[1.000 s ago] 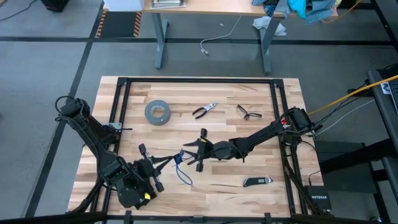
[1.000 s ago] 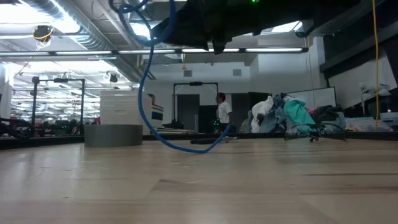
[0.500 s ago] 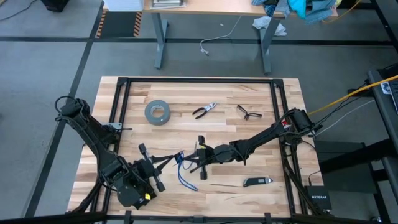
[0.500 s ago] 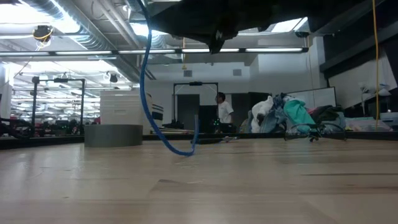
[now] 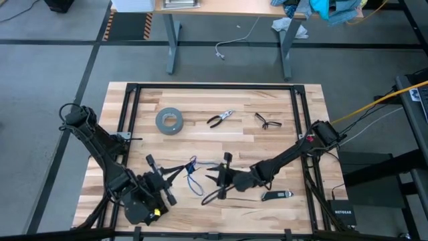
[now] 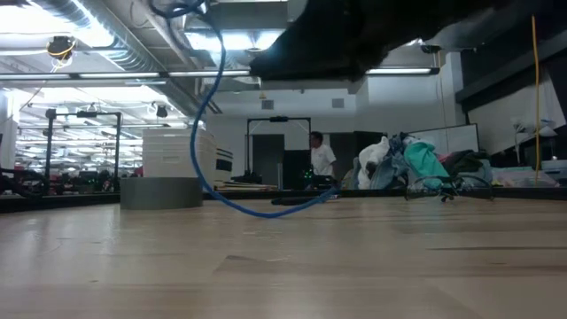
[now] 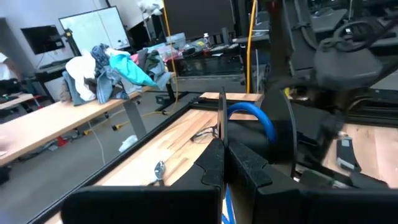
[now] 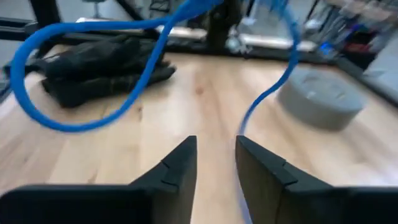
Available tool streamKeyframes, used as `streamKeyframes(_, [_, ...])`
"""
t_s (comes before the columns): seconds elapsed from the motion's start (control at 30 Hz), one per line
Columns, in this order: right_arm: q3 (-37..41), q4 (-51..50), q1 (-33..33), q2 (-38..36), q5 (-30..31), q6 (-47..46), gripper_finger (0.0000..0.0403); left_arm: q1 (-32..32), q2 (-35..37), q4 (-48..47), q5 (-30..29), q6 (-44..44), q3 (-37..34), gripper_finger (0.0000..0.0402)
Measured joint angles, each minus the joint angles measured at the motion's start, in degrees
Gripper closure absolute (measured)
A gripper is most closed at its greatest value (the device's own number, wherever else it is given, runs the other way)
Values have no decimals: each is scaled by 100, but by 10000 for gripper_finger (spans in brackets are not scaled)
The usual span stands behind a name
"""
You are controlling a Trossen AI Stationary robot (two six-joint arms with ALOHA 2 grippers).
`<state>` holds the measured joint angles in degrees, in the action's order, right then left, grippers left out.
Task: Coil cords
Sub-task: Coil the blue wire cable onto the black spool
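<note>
Holding the cord (image 5: 194, 175) clamped above the table's (image 5: 281, 144) near-centre, left gripper (image 5: 179, 171) suspends one loose loop; right gripper (image 5: 215, 181), fingers slightly apart, faces it. Risk: the uncoiled loop may spring away from a mistimed grasp.

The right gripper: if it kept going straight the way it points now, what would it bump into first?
Probably the thin blue cord looping just ahead of the right gripper; beyond it lies the thick grey tape roll, a little off to one side. Depth is hard to judge.
</note>
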<state>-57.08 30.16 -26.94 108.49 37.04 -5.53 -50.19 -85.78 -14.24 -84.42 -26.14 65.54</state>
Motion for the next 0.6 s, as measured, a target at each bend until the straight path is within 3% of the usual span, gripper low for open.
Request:
streamKeyframes(0.17, [0,871,104,0,236,1474,265,-20,0,10,17,-128,0,401])
streamKeyframes(0.27, [0,1320,237,0,-130,2471,241,-70,0,37,29,-158,0,401])
streamKeyframes(0.47, [1,1640,564,22,-689,2683,188,-83,0,40,191,-334,0,401])
streamKeyframes(0.6, [2,1652,766,44,-1400,2568,187,-83,0,82,197,-306,0,401])
